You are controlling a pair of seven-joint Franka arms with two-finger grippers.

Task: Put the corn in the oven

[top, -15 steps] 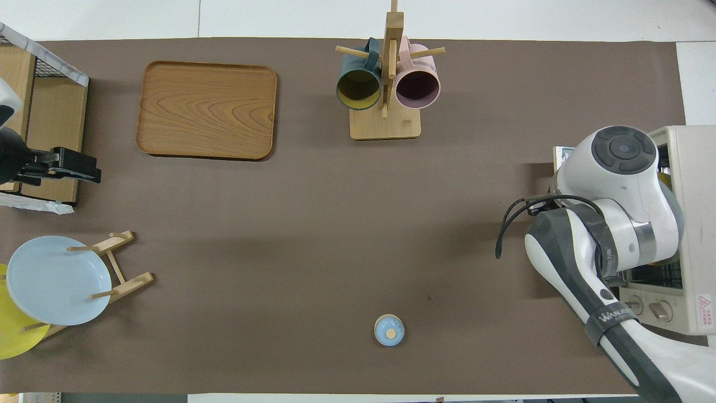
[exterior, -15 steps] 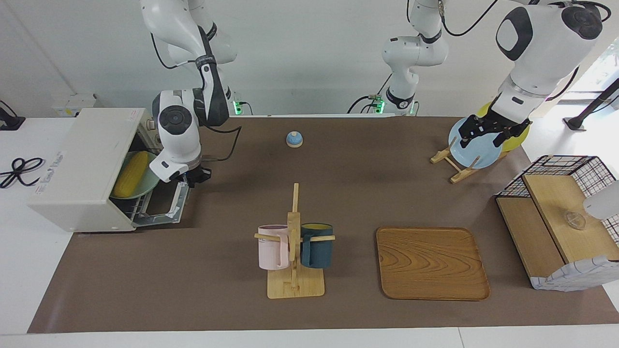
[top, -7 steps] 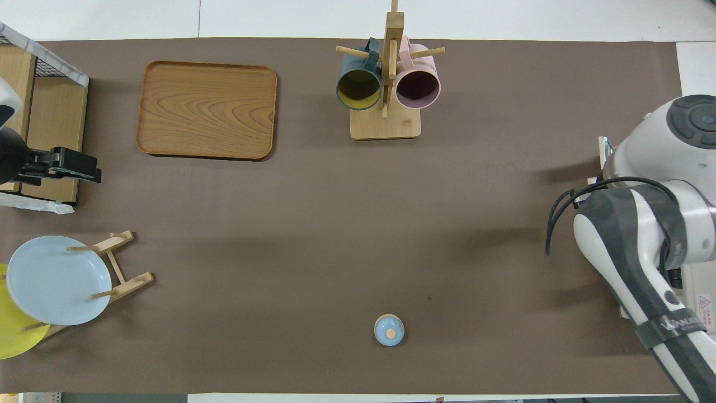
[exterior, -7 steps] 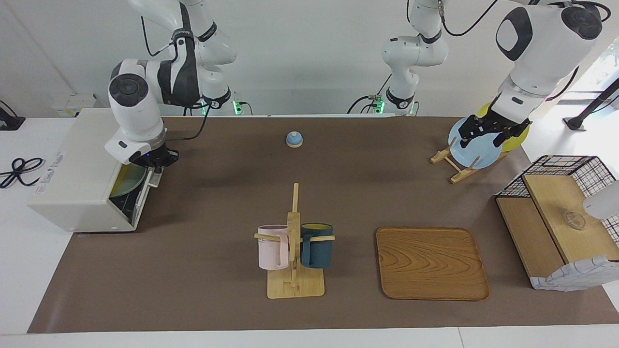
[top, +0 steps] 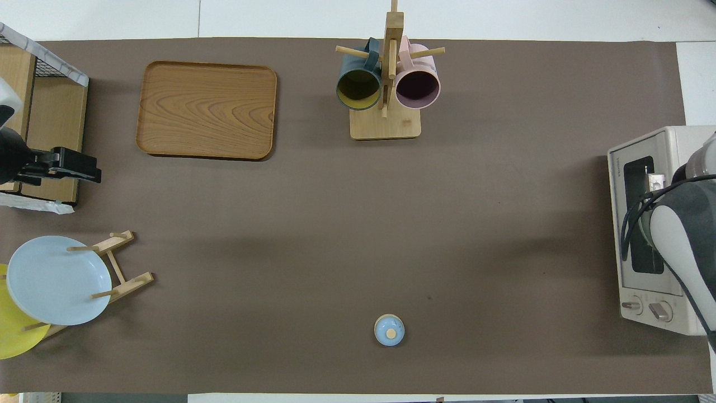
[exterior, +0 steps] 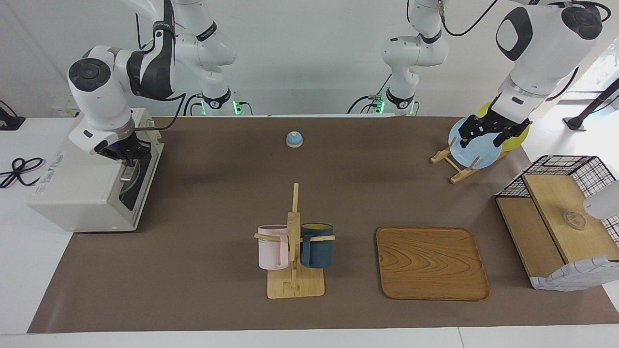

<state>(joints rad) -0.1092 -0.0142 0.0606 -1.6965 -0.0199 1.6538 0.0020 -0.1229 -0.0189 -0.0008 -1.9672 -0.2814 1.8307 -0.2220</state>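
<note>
White arms, black cables, joints

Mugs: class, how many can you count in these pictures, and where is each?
2, both hanging on the wooden mug rack: the pink mug toward the right arm's end, the dark teal mug beside it. None seems hidden.

Off-white oven (exterior: 82, 188) at right arm's table end, door shut; corn not visible.
</note>
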